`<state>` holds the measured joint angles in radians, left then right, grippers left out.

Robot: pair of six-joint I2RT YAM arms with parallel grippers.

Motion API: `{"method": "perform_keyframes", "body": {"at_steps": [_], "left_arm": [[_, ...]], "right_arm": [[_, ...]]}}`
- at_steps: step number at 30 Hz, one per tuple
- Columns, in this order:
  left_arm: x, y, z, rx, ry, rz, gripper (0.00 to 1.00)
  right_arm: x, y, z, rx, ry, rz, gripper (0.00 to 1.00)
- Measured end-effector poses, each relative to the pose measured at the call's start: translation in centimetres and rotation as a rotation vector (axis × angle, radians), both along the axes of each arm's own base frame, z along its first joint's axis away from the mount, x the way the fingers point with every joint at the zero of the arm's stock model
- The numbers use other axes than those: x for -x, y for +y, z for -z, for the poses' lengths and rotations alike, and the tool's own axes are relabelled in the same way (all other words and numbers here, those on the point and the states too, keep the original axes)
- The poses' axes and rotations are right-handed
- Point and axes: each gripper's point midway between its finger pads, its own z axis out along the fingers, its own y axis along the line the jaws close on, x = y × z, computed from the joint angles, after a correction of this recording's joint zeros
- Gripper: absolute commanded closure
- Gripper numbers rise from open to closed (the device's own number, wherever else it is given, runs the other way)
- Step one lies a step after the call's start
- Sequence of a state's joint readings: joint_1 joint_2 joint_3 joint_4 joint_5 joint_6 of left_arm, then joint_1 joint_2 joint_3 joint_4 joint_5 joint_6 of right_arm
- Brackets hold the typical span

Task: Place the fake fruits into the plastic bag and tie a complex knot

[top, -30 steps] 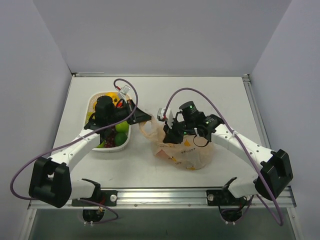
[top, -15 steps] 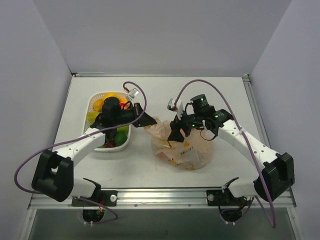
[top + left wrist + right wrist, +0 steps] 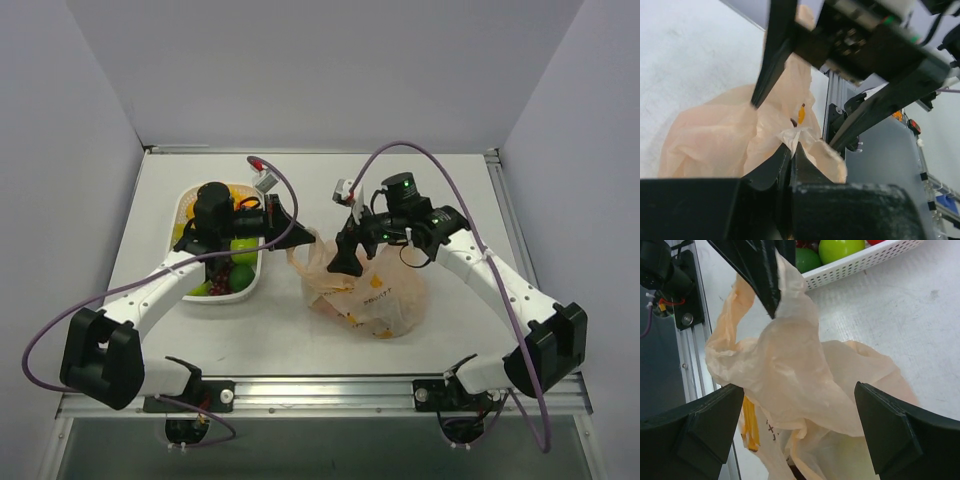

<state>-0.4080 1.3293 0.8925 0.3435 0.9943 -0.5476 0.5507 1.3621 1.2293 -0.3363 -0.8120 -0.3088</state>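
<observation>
table: left tool tight on bag

White links, black joints, purple cables, green lights.

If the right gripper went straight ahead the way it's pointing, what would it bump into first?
The plastic bag: its bunched top sits right ahead, between the right gripper's open fingers, though how far is unclear.

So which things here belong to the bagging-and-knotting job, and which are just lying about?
Job: plastic bag; fake fruits; left pincer, shut on the bag; right pincer, open over the bag.
Lying about: white basket holding fruits; table.
</observation>
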Motion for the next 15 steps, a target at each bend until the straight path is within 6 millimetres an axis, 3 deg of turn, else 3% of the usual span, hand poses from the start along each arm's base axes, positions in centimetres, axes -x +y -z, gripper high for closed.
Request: {"method": "perform_keyframes", "body": {"at_steps": [4,7,9,11,13,14,15], "left_arm": [[0.3,-0.7,-2.0,0.02,-0.108,0.072,0.92],[0.5,-1.2,-2.4,0.026,-0.15,0.12,0.91],[0.6,-1.5,-2.2,0.027,-0.16,0.145,0.89],[0.7,-1.7,-1.9,0.026,-0.167,0.158,0.85],[0.6,-1.9,-1.9,0.029,-0.183,0.162,0.78],[0.6,-2.0,-2.0,0.033,-0.192,0.163,0.68],[0.6,-2.1,-2.1,0.038,-0.212,0.158,0.65]], "right_arm": [[0.2,1.2,2.3,0.034,0.049,-0.039,0.0],[0.4,1.8,2.9,0.036,0.058,-0.057,0.01],[0.5,2.3,2.7,0.023,0.047,-0.069,0.1],[0.4,2.6,2.4,0.005,0.039,-0.071,0.38],[0.2,3.0,2.0,-0.016,0.035,-0.072,0.82],[0.1,3.2,1.9,-0.028,0.038,-0.068,0.9],[0.1,3.4,1.8,-0.04,0.049,-0.06,0.99]]}}
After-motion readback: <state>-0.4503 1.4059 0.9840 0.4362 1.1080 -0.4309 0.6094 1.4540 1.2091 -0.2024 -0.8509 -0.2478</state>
